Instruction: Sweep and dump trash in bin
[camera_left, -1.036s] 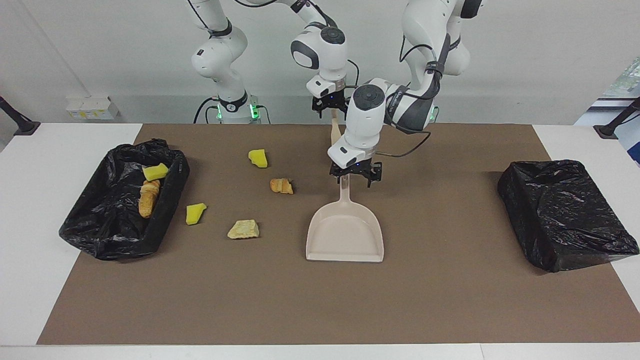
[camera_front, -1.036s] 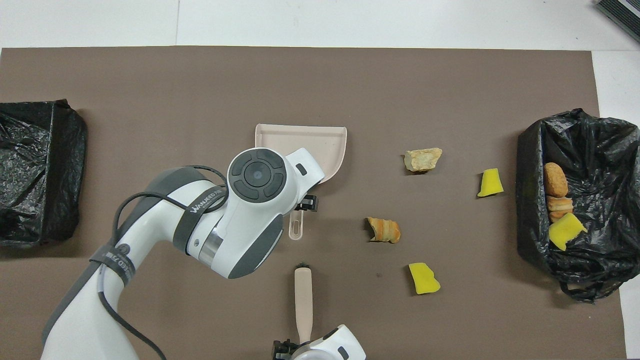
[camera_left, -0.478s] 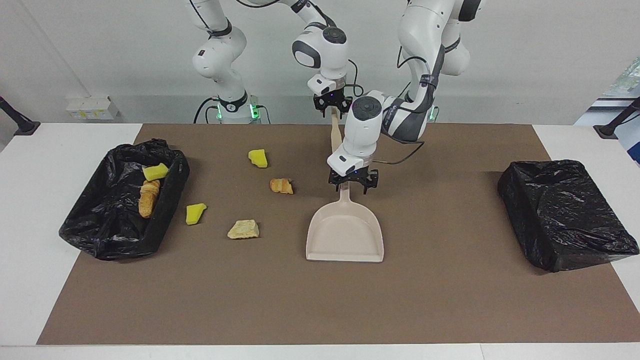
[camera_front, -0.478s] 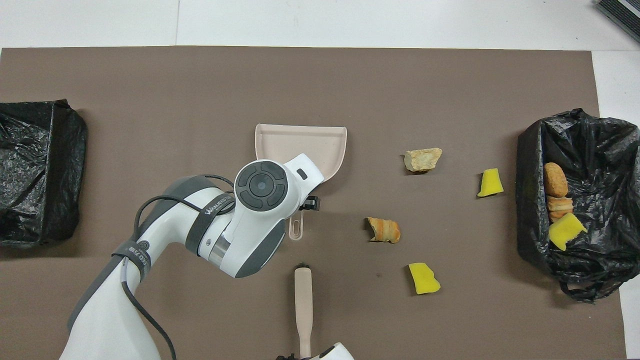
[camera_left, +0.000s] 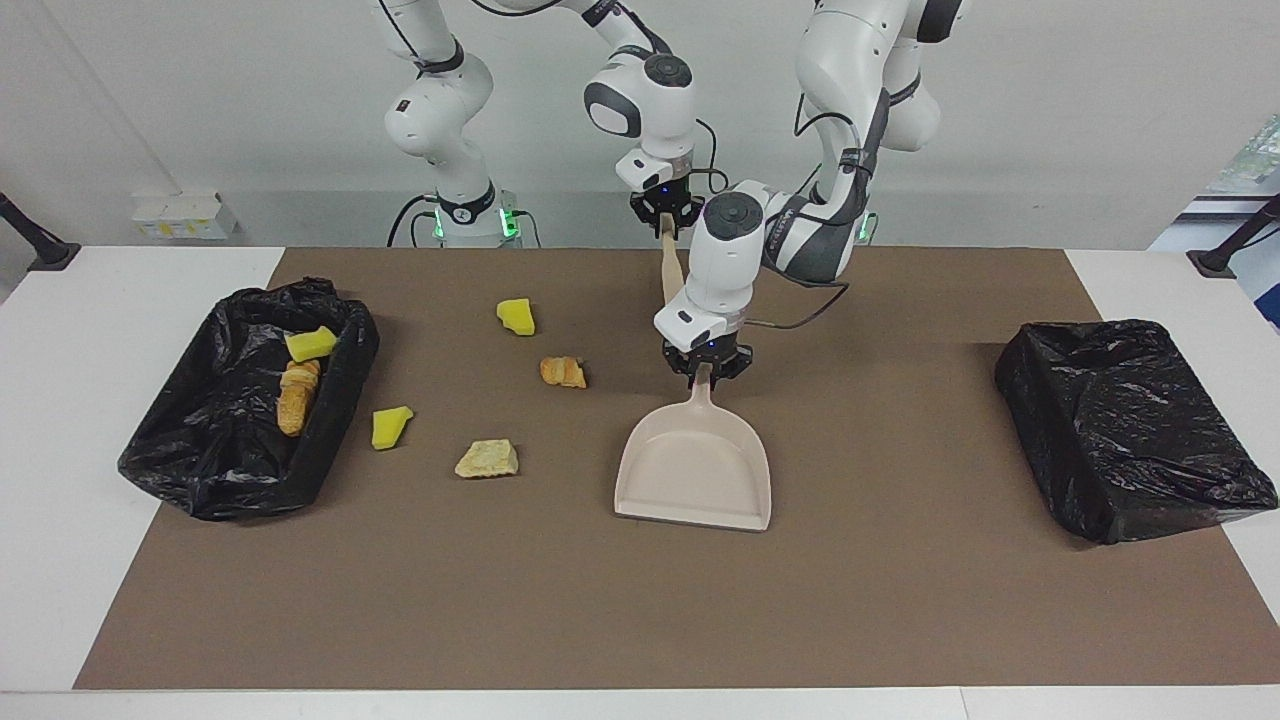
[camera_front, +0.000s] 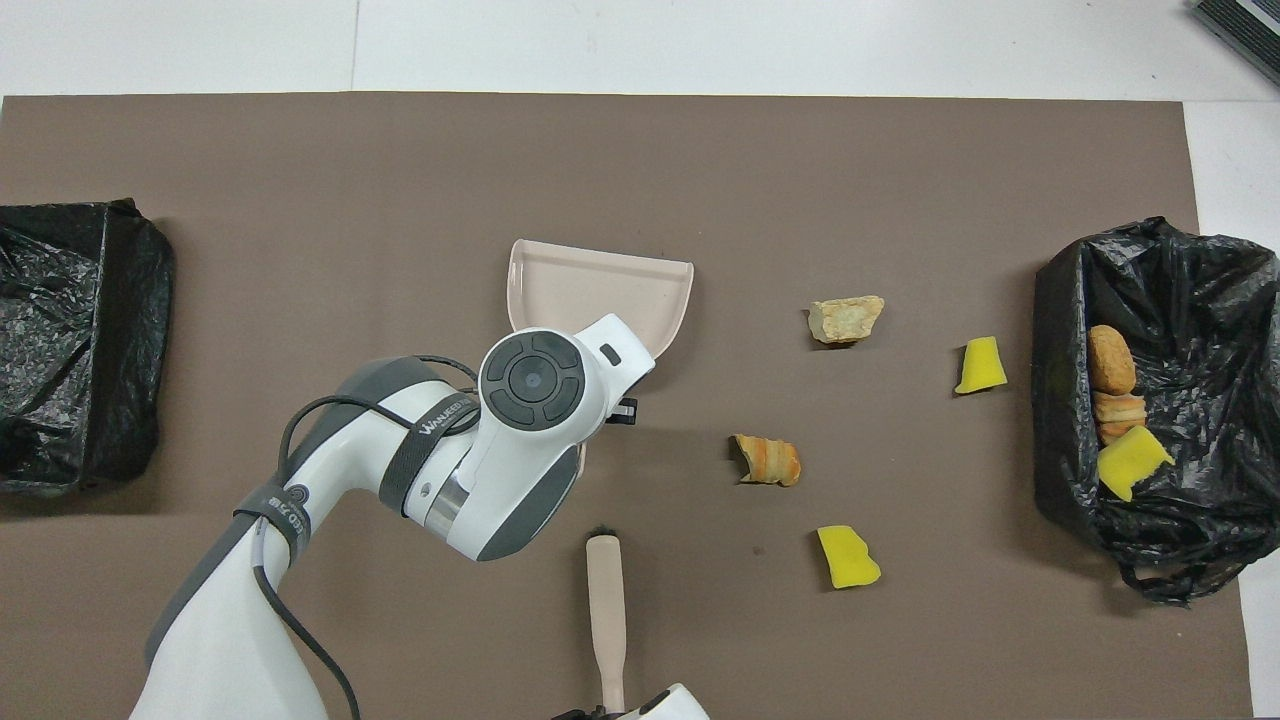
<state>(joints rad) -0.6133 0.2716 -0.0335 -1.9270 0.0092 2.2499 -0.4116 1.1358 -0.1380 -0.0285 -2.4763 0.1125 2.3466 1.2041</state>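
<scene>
Clock hours here are read on the overhead view, with twelve pointing away from the robots.

Nearest the robots, the right claw (camera_left: 665, 212) is closing on the handle end of the brush (camera_front: 605, 610), which points toward twelve. The left claw (camera_left: 708, 370) is clamped on the handle of the dustpan (camera_front: 600, 290), whose mouth faces twelve.

The task looks partly done. Of the trash, three pieces sit in the open bin (camera_front: 1050, 300) at three o'clock: a yellow sponge chunk (camera_front: 1130, 462) and two bread lumps (camera_front: 1110, 360). Four lie loose on the table, between dustpan and bin:
- a yellow chunk (camera_front: 848, 557), nearest the robots
- a croissant-like lump (camera_front: 768, 460)
- another yellow chunk (camera_front: 981, 365)
- a tan lump (camera_front: 846, 319)

A second bin (camera_front: 80, 340) at nine o'clock shows no trash. Sweeping has not begun.

The facing view shows both claws' positions. Overhead, the left arm hides its own claw and the right claw is barely in frame. Only the overhead view separates the two bread lumps in the bin.
</scene>
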